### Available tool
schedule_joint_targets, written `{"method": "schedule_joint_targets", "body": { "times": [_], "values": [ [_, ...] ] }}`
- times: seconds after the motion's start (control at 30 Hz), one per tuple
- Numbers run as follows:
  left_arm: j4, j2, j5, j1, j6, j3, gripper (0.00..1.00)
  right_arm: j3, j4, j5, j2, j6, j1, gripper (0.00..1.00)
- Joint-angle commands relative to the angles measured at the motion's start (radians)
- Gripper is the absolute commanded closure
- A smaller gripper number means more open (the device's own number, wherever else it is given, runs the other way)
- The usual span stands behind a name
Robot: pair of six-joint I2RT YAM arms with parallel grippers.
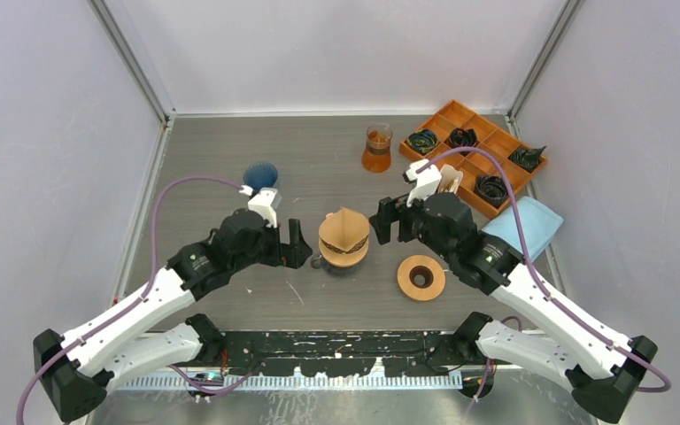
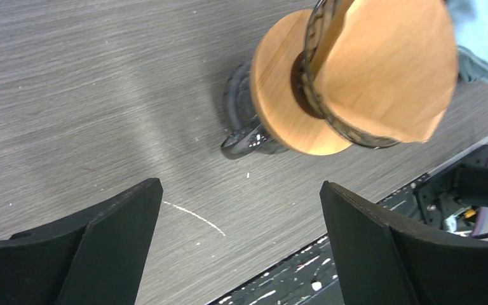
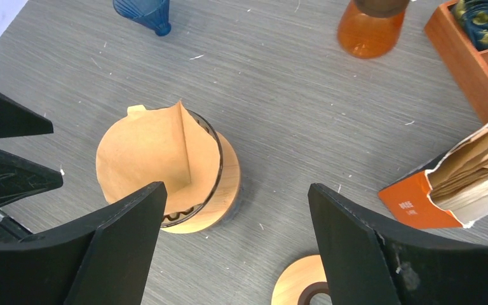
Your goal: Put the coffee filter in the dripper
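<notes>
One coffee filter (image 1: 343,228), brown paper folded to a cone with a seam flap and a small tab, sits in the dripper (image 1: 343,258) at the middle of the table (image 1: 230,150); its edge rises above the rim. Dripper: dark ribbed cone, round pale wooden collar, dark clear base with a handle. In the left wrist view the filter (image 2: 387,63) fills the cone mouth above the collar (image 2: 279,95). Left gripper (image 1: 297,246) is just left of the dripper, jaws wide apart, nothing between them. Right gripper (image 1: 382,226) is just right of it, jaws likewise spread and empty. Near right lies one more wooden ring (image 1: 421,277) with a dark centre hole, flat on the grey woodgrain top. Far left: one blue ribbed cone (image 1: 260,173). Far centre: one amber glass beaker (image 1: 377,149). Far right: one orange wooden tray (image 1: 457,115) with compartments, four dark crinkled pieces (image 1: 423,140) counted in it. Beside it, one light blue cloth (image 1: 518,226). The right wrist view shows one torn orange box (image 3: 419,200) holding stacked paper; its white print is too small to read.
</notes>
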Motion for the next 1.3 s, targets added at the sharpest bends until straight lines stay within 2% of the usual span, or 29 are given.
{"method": "schedule_joint_targets", "body": {
  "times": [0.0,0.27,0.63,0.7,0.87,1.27],
  "values": [
    [0.145,-0.067,-0.035,0.004,0.051,-0.101,0.02,-0.027,0.084,0.059,-0.066,-0.032,-0.001,0.11],
    [0.390,-0.085,0.061,0.004,0.159,-0.273,0.07,-0.068,0.097,0.058,-0.133,-0.053,-0.001,0.11],
    [0.603,0.115,0.146,0.003,0.315,-0.303,0.12,-0.083,0.102,0.036,-0.154,-0.056,-0.002,0.11],
    [0.633,0.144,0.171,0.004,0.333,-0.303,0.18,-0.084,0.101,0.043,-0.158,-0.055,-0.002,0.11],
    [0.704,0.164,0.217,0.004,0.359,-0.333,0.27,-0.086,0.098,0.058,-0.173,-0.063,-0.002,0.11],
    [0.810,0.237,0.234,0.004,0.440,-0.368,0.53,-0.081,0.111,0.079,-0.158,-0.093,-0.002,0.10]
  ]
}}
